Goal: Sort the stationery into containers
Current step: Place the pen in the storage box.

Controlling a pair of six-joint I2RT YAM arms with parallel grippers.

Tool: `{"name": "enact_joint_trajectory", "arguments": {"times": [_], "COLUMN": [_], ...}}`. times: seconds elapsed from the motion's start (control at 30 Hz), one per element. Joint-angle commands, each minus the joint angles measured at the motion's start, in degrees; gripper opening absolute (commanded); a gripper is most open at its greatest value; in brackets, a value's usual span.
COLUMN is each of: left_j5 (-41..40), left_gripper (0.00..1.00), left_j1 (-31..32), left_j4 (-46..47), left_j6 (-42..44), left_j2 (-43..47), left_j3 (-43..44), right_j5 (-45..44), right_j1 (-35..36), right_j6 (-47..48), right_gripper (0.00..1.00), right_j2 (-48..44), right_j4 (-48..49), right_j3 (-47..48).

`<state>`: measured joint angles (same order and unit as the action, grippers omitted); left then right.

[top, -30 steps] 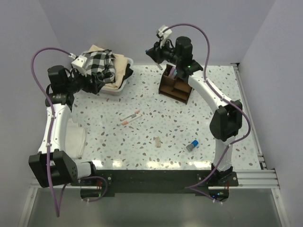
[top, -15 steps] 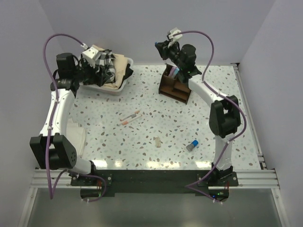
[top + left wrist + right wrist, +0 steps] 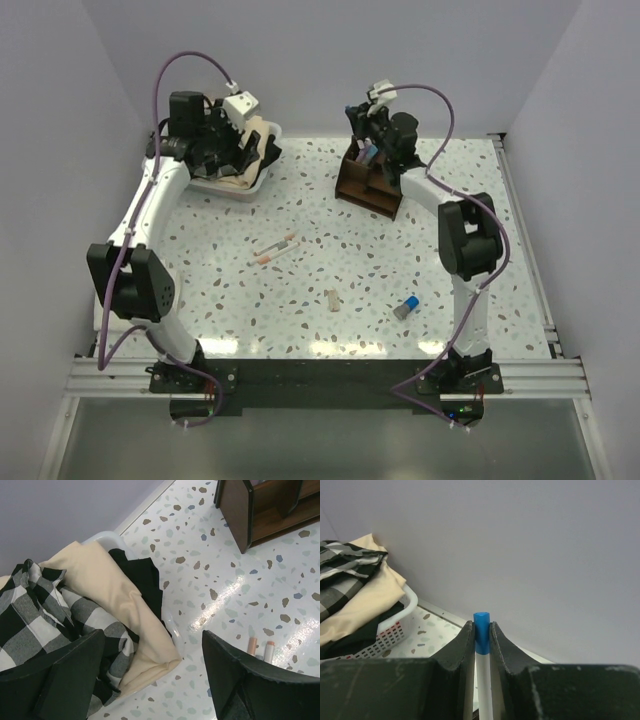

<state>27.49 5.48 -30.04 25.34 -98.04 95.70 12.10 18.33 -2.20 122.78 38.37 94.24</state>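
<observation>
The dark brown wooden organizer (image 3: 369,183) stands at the back right and also shows in the left wrist view (image 3: 248,511); a pink pen (image 3: 368,153) stands in it. My right gripper (image 3: 363,122) hovers above its back, shut on a white pen with a blue cap (image 3: 481,622), held upright between the fingers. My left gripper (image 3: 243,152) is open and empty above the cloth tub. Two white pens with orange ends (image 3: 276,247) lie mid-table and also show in the left wrist view (image 3: 261,648). A beige stub (image 3: 332,299) and a blue-grey cylinder (image 3: 406,307) lie nearer the front.
A white plastic tub (image 3: 259,184) of checked, beige and black cloths sits at the back left, under my left gripper; its rim shows in the left wrist view (image 3: 106,535) and the right wrist view (image 3: 396,623). The back wall is close behind the organizer.
My left arm has swung right and toward the back, over the tub. My right gripper has moved right and in over the organizer, still holding the pen.
</observation>
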Motion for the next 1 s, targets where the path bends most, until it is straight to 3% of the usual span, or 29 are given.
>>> {"name": "enact_joint_trajectory", "arguments": {"times": [0.0,0.43,0.6,0.83,0.97], "left_j5": [-3.23,-4.11,-3.40,-2.70,-1.56], "left_gripper": [0.84,0.84,0.84,0.84,0.84], "left_j1": [0.68,1.12,1.20,1.64,2.08], "left_j4": [-2.91,-3.27,-2.83,-2.48,-1.95], "left_j6": [1.29,1.64,1.11,1.29,1.64], "left_j2": [-1.63,-1.72,-1.72,-1.10,-0.66], "left_j3": [5.63,4.76,4.23,4.06,3.44], "right_j5": [-2.34,-2.78,-3.31,-4.98,-4.01], "right_j1": [-0.05,-0.13,-0.05,-0.05,-0.13], "right_j6": [-2.72,-3.69,-2.64,-0.62,-1.06], "right_gripper": [0.00,0.00,0.05,0.36,0.46], "right_j2": [1.32,3.43,1.32,-3.16,-6.93], "right_j4": [8.03,13.31,11.82,12.96,11.56], "right_j3": [-0.11,-3.88,-6.60,-12.05,-13.20]}}
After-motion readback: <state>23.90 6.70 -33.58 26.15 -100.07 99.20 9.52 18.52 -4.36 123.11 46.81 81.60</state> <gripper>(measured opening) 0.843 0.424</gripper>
